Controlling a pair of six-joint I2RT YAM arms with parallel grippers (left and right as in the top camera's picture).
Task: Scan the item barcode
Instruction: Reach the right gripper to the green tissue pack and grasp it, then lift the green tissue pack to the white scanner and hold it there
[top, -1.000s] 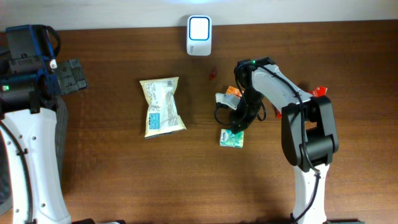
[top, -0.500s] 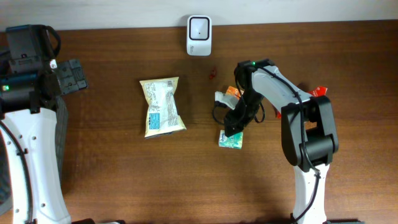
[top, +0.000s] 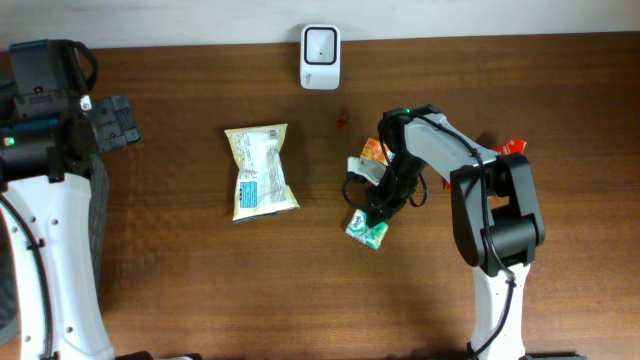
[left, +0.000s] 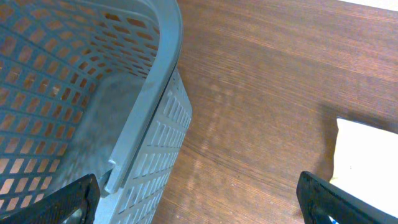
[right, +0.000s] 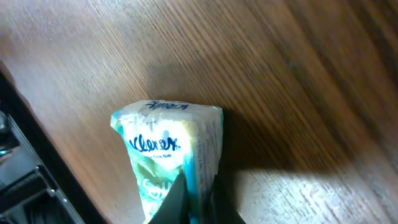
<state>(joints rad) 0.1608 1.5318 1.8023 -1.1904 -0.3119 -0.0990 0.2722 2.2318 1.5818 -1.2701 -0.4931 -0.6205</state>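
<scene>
A small green and white Kleenex tissue pack is pinched at one edge by my right gripper, right of the table's middle. In the right wrist view the pack hangs tilted just above the wood, and the two dark fingers of my right gripper are shut on its blue seam. No barcode shows on the visible faces. The white scanner stands at the back edge, well away from the pack. My left gripper is far to the left, and in its wrist view that gripper is open and holds nothing.
A cream snack bag lies left of centre; its corner shows in the left wrist view. An orange packet lies by the right arm, with a red item behind it. A grey mesh basket stands under the left gripper.
The right gripper opened over the flat-lying tissue pack, then shut on its edge. The pack is now tilted and shifted slightly left and toward the front. The left arm has not moved.
</scene>
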